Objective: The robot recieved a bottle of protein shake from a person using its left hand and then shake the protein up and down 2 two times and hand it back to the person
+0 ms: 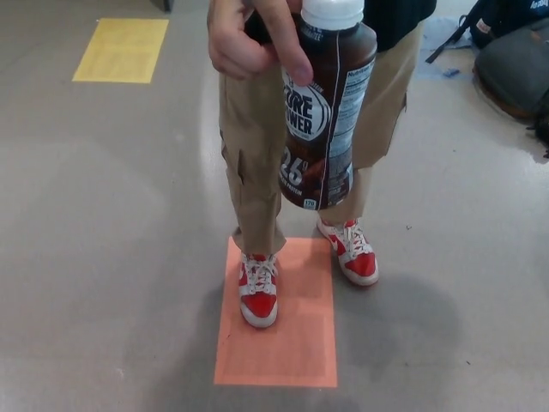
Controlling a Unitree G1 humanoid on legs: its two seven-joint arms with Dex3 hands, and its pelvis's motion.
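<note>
Right now a person's hand point(250, 39) holds the bottle of protein shake point(327, 107) out toward the camera, near the top middle of the view. The bottle hangs upright in the air, held from its upper left side, the fingers curled around the shoulder just below the white cap point(333, 13). Its brown label faces us with large white lettering and a pale panel of small print down the right side.

Behind the bottle stands the person, in khaki pants point(257, 129) and red and white sneakers point(259, 290). One shoe rests on an orange rectangle point(287, 339) marked on the grey floor point(103, 257), the other just off its upper right corner. A yellow rectangle point(122, 50) lies on the floor well apart, at the upper left. At the upper right, a dark bag point(515, 69) sits on the floor.

Neither of the robot's hands shows anywhere in the head view, so I cannot tell whether their fingers are apart or together. The bottle is in the person's grasp alone, touching nothing else.
</note>
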